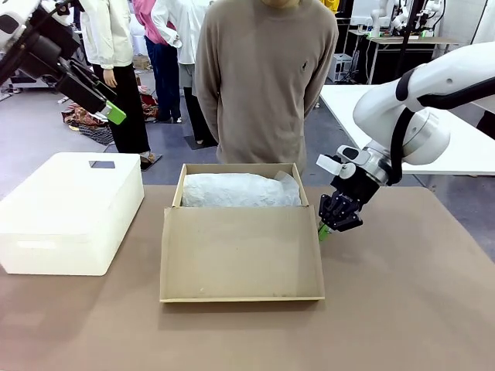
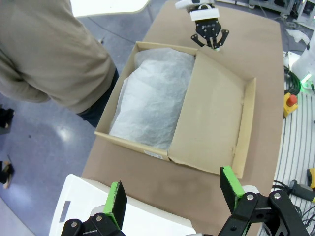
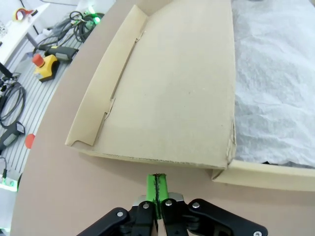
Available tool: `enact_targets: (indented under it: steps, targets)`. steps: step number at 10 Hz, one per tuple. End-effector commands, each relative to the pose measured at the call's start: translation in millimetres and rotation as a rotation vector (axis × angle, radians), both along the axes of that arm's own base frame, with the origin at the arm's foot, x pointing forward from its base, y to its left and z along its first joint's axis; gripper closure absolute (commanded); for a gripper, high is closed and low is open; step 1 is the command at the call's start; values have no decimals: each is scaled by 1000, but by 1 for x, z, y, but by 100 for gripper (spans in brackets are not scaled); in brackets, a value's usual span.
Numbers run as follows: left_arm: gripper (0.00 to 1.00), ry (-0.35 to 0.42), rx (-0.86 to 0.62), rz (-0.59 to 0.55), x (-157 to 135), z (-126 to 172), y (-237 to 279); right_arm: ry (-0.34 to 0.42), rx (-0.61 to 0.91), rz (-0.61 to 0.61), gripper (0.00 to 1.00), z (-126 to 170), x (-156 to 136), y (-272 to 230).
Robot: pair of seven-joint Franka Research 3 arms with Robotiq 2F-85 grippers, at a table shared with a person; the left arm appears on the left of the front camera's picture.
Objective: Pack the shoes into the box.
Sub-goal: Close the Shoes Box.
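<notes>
**Box open mid-table, right gripper at its lid edge**

Box [image 1: 179,188] sits mid-table with its flap lid [image 1: 241,251] laid flat toward the robot. White tissue [image 1: 240,190] is mounded inside; what it covers can't be told. Right gripper [image 3: 157,191] is pinched shut on nothing, low beside the lid's right edge. Left gripper [image 2: 174,192] is spread wide, high above. White box [image 1: 69,212] stands left, apart. Person [image 1: 267,77] stands behind the far wall. Bare table [image 1: 402,309] near side and right.

Box [image 1: 240,168] set at table [image 1: 402,309] centre; tissue paper [image 1: 236,189] laid inside; lid [image 1: 241,251] folded out flat on near side. Larger container [image 1: 69,209] placed left of box, apart. Person [image 1: 263,77] stood behind box. Right gripper [image 1: 323,230] held low, just beside box's near right corner; left gripper [image 1: 114,114] raised at far left.
</notes>
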State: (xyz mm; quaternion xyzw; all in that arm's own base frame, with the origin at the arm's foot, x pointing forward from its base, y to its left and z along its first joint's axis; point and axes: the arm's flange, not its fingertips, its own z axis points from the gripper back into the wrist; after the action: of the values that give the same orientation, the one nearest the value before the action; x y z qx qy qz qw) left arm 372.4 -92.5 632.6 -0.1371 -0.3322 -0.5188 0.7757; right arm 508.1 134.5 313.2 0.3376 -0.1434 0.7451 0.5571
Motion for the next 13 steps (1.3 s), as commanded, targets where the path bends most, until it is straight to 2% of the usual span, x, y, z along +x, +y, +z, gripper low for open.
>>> enact_targets:
  steps: [1,7,13]
  targets:
    - [0,3,-16,-5,-1,1,0,-76,51,3,100,-15,-7,3]
    - [0,3,-16,-5,-1,1,0,-49,67,22,100,-33,-4,12]
    - [0,3,-16,-5,-1,1,0,8,167,103,100,-29,-18,9]
